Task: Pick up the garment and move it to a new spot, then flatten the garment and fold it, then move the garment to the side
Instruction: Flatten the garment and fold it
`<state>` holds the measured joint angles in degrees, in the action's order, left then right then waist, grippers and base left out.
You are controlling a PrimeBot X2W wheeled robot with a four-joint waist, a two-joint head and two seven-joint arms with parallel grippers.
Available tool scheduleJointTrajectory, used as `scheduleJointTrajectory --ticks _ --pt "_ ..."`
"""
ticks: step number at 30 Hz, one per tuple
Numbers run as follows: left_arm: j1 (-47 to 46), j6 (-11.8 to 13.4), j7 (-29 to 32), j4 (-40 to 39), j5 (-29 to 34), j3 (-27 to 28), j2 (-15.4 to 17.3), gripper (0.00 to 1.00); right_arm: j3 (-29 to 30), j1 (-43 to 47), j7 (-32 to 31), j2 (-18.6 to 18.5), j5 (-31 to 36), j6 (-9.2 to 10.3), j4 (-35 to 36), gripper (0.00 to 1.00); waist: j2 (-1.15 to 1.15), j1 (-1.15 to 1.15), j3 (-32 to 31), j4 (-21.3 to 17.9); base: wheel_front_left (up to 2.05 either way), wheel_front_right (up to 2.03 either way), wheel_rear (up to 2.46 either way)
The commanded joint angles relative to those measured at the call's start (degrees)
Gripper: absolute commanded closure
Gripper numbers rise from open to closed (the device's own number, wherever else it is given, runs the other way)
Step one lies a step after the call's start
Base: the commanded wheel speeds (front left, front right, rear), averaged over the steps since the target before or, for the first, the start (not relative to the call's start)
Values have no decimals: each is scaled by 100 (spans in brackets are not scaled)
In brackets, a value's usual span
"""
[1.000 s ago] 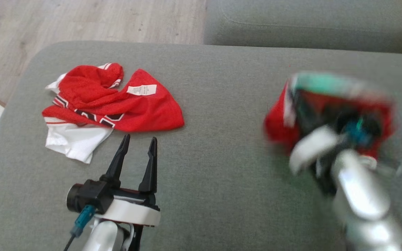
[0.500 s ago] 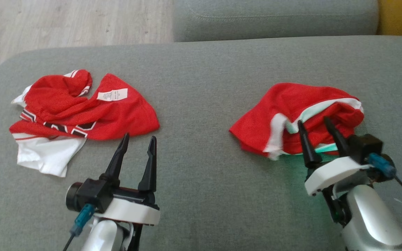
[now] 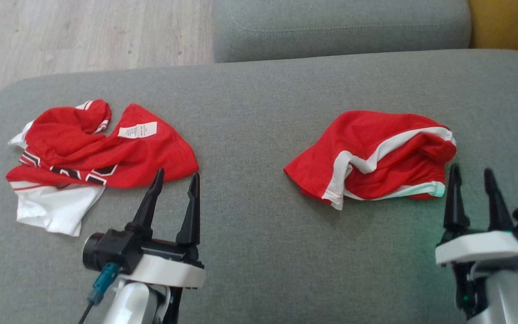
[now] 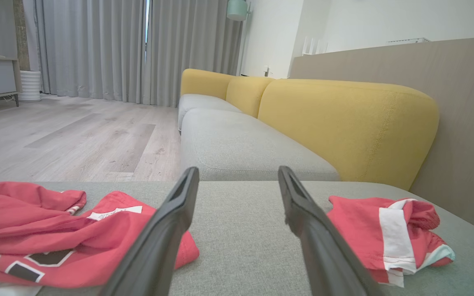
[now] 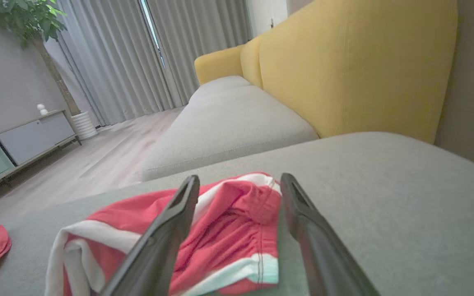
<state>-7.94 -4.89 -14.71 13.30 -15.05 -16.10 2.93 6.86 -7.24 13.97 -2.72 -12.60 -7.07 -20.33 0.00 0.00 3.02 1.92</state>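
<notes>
Garment (image 3: 371,148) lies released on the sofa (image 3: 259,112), right gripper (image 3: 471,169) pulled back, jaws apart, left gripper (image 3: 176,173) likewise spread.

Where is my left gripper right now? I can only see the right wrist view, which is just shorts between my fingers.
Observer: The left gripper is open and empty, with its fingertips by the near edge of the jersey.
Operator: How does that jersey lie?
Observer: It is crumpled on the cushion with dark lettering partly showing and a white part spilling toward the robot. It lies well apart from the shorts.
</notes>
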Motion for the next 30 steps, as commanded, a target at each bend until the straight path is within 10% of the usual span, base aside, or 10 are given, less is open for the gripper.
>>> scheduleJointTrajectory --ticks 1,30 --pt "-204 9 -29 -212 4 231 -5 0 -155 -137 82 -19 -58 -42 153 0 0 0 30 7 0 0 0" --pt "-418 -61 -29 20 -13 -62 -5 0 987 -2540 82 -16 -1270 -42 -3403 0 0 0 540 632 0 0 0"
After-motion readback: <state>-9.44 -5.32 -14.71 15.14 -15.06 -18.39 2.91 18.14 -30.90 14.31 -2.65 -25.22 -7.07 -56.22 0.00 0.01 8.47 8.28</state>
